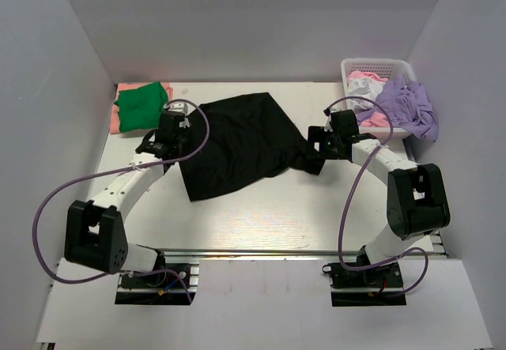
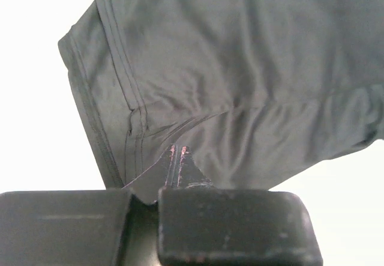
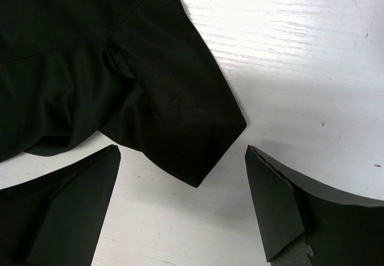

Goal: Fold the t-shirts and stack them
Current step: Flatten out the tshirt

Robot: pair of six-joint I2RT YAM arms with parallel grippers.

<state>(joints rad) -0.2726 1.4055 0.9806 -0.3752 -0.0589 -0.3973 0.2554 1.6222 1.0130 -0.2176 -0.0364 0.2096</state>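
Black t-shirt lies unfolded mid-table. Basket, far right, holds a lavender t-shirt and others (none begun). Green t-shirt is stacked on a salmon-pink t-shirt, far left. Left gripper is shut and empty above the black t-shirt; right gripper hangs spread above its sleeve.

The white table in front of me is carrying a black t-shirt lying spread and rumpled across its middle, a salmon-pink t-shirt sitting in the far left corner under a green one, and a white lattice basket standing in the far right corner.
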